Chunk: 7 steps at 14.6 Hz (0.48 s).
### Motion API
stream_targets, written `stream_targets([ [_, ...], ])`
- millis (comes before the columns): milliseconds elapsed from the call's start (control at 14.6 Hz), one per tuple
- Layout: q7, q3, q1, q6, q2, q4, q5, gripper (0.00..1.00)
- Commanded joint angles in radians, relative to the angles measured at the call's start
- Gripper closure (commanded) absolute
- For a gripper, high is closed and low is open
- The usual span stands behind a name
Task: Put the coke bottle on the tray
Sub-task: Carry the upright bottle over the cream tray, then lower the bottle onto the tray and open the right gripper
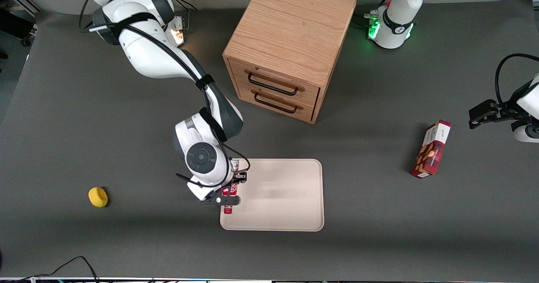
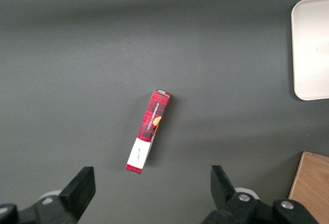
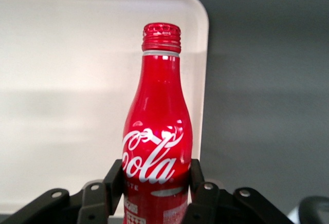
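The coke bottle [image 1: 228, 191] is a small red bottle with white script, and its neck points toward the front camera. In the right wrist view the coke bottle [image 3: 157, 131] sits between my two black fingers [image 3: 114, 179], which press on its sides. My right gripper [image 1: 230, 189] is shut on it, over the edge of the beige tray [image 1: 286, 190] that lies toward the working arm's end. The tray [image 3: 61, 80] lies under the bottle. I cannot tell whether the bottle touches the tray.
A wooden two-drawer cabinet [image 1: 286, 51] stands farther from the front camera than the tray. A red and white snack box [image 1: 431, 150] lies toward the parked arm's end and also shows in the left wrist view [image 2: 149, 131]. A small yellow object [image 1: 97, 197] lies toward the working arm's end.
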Motion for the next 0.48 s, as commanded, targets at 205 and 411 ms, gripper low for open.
stream_targets([
  [205,-0.11,-0.015,0.001,0.057,0.074,0.059,0.001,1.0],
  [411,-0.095,-0.015,-0.004,0.087,0.081,0.058,0.004,1.0],
])
